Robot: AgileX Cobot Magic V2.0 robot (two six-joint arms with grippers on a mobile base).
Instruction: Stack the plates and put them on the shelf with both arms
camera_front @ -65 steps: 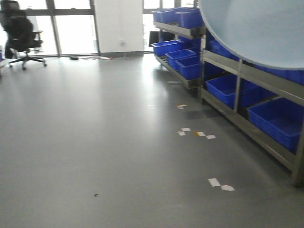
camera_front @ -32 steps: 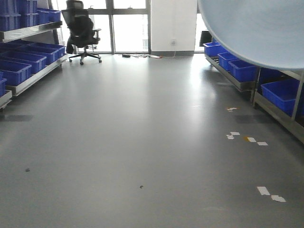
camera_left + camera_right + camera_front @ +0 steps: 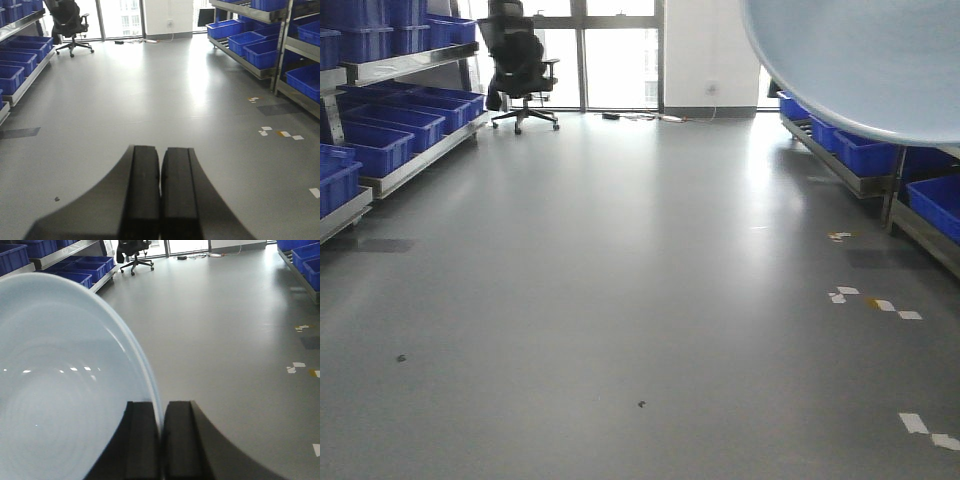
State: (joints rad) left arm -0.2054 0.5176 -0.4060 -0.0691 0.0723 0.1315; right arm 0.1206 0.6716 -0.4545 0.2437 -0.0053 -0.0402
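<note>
left gripper (image 3: 160,200): jaws are closed against each other | right gripper (image 3: 162,440): plate (image 3: 65,390) is clamped by its rim between the jaws, above grey floor (image 3: 240,315)

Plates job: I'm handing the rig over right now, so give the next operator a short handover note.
End effectors: the left end effector is shut and holds nothing. The right end effector is shut on the rim of a plate, which fills the top right of the front view.
Plates: it cannot be told whether a second one is stacked against it. No other is in view.
Position: on open floor, with shelf racks of blue bins on both sides.
Left to do: reach a shelf and set the plate down.
</note>
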